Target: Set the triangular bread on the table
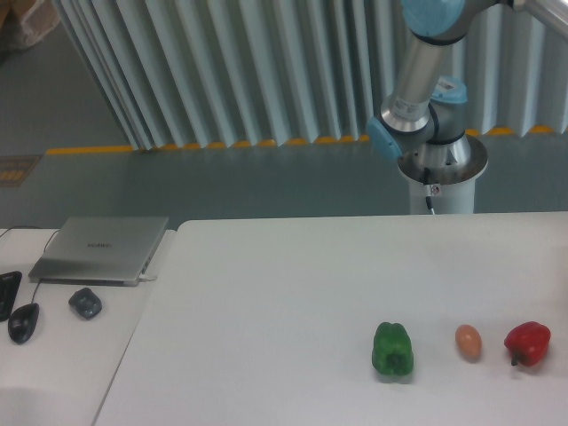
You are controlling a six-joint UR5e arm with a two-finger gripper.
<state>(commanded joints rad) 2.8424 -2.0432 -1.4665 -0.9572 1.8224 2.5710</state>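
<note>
Gripper sat out of frame, so its state escaped me. No bread showed on the counter [266, 293]; I'd lower it gently onto bare surface, clear of the green pepper [392, 350].

Ribbed grey wall panels [222, 62] at back, grey floor [177, 186] w/ yellow-black stripe [177, 145].

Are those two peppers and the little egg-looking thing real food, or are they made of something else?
Probably toys. The green pepper and red pepper look like smooth moulded plastic: flat, even colour with a faint sheen. The egg-shaped thing is tan-orange and matte, plastic or maybe wood. It is too small to tell.
</note>
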